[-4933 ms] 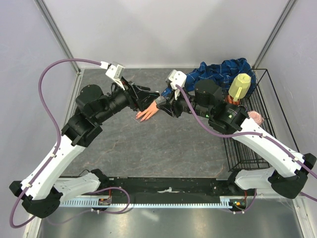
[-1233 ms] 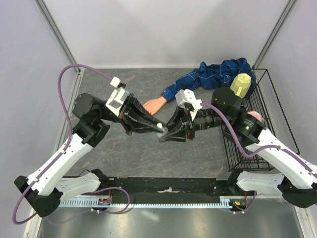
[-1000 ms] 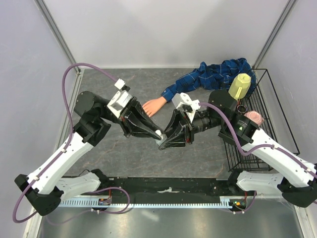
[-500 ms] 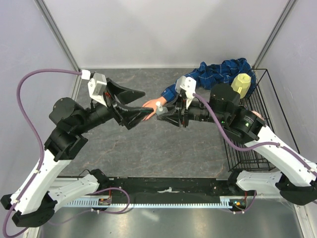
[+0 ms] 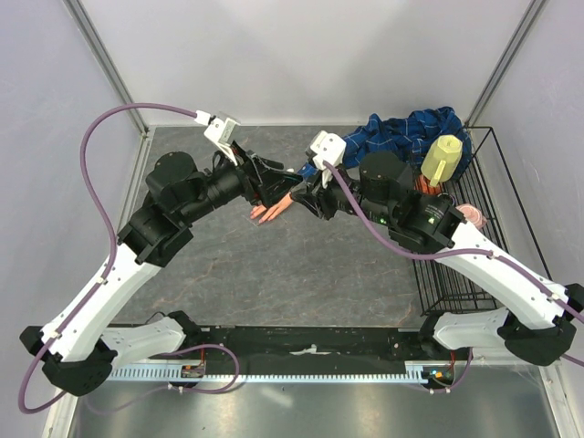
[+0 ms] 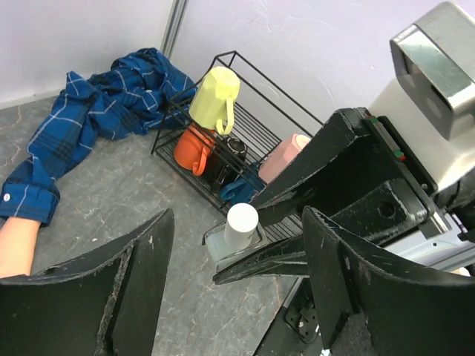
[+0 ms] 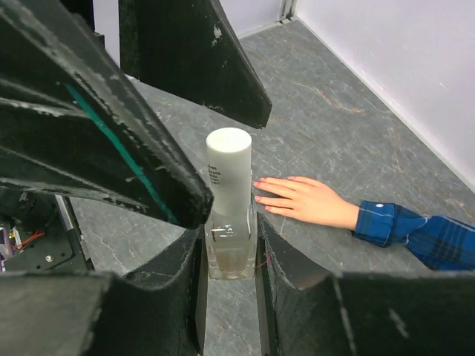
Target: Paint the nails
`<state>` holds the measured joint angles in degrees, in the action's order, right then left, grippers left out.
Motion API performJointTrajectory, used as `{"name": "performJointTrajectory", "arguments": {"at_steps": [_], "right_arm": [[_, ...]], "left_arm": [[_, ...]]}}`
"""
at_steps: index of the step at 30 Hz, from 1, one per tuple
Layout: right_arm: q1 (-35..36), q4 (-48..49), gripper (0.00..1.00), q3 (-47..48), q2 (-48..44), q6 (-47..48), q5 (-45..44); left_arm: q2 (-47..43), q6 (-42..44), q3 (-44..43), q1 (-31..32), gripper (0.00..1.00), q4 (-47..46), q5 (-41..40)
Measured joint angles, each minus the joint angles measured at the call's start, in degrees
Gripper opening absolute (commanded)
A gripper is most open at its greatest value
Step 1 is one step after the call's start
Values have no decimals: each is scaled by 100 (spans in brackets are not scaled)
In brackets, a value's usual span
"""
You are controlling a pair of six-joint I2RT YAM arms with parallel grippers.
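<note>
The peach mannequin hand (image 7: 308, 202) lies flat on the table, its wrist in a blue plaid sleeve (image 7: 415, 236). Its nails (image 7: 259, 198) look pinkish. My right gripper (image 7: 230, 248) is shut on a small clear bottle (image 7: 228, 222) with a white cap (image 7: 228, 167), held upright just in front of the fingertips. My left gripper (image 6: 236, 219) is open, its jaws wide on either side of the cap (image 6: 241, 225) without touching it. In the top view the hand (image 5: 271, 211) lies under both grippers, left (image 5: 278, 187) and right (image 5: 306, 196).
A black wire rack (image 5: 474, 228) stands at the right with a yellow mug (image 5: 442, 157), an orange cup (image 6: 194, 148) and a pink item (image 5: 470, 215). The crumpled plaid shirt (image 5: 406, 132) lies at the back right. Walls close the back and sides.
Both grippers have moved from mid-table back to the mannequin hand, the right still holding the bottle. The left gripper has come forward and now straddles the cap.
</note>
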<state>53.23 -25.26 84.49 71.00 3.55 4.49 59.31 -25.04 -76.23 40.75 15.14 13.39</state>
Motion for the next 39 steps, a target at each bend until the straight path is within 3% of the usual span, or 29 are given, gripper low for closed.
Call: {"name": "performJointTrajectory", "arguments": {"at_steps": [3, 9, 14, 16, 19, 23, 27, 31, 34, 35, 36, 38, 39], "right_arm": [[59, -13, 0, 0, 11, 20, -133], [149, -13, 0, 0, 11, 28, -278], [208, -2, 0, 11, 11, 4, -304], [212, -4, 0, 11, 11, -33, -297], [216, -15, 0, 11, 7, -81, -227], [186, -83, 0, -83, -179, -98, 350], [179, 96, 0, -435, -616, -129, 1685], [271, 898, 0, -796, -809, -599, 3569], [291, 1864, 0, -1207, -817, -1200, 4470], [291, 2022, 0, -1283, -817, -1314, 4616], [291, 2092, 0, -1314, -817, -1388, 4697], [284, 2081, 0, -1318, -817, -1429, 4732], [291, 2061, 0, -1298, -817, -1412, 4701]], "left_arm": [[33, -17, 0, 0, 54, 0, -7], [46, -33, 0, 0, 47, -7, 13], [101, -26, 0, 0, 26, -4, 94], [109, -17, 0, 0, 8, -2, 214], [109, 203, 0, -13, 2, -22, 505], [61, 807, -2, -79, 2, -52, 1410], [-149, 1296, 170, -107, 2, -444, 3112], [-350, 612, 636, -68, 2, -2072, 4972], [-348, 42, 800, -22, 4, -2929, 5648], [-348, -11, 822, -15, 11, -3012, 5733], [-350, -26, 815, -4, 28, -2975, 5770], [-367, 170, 708, 17, 47, -2656, 5713], [-367, 323, 566, 24, 68, -2310, 5657]]}}
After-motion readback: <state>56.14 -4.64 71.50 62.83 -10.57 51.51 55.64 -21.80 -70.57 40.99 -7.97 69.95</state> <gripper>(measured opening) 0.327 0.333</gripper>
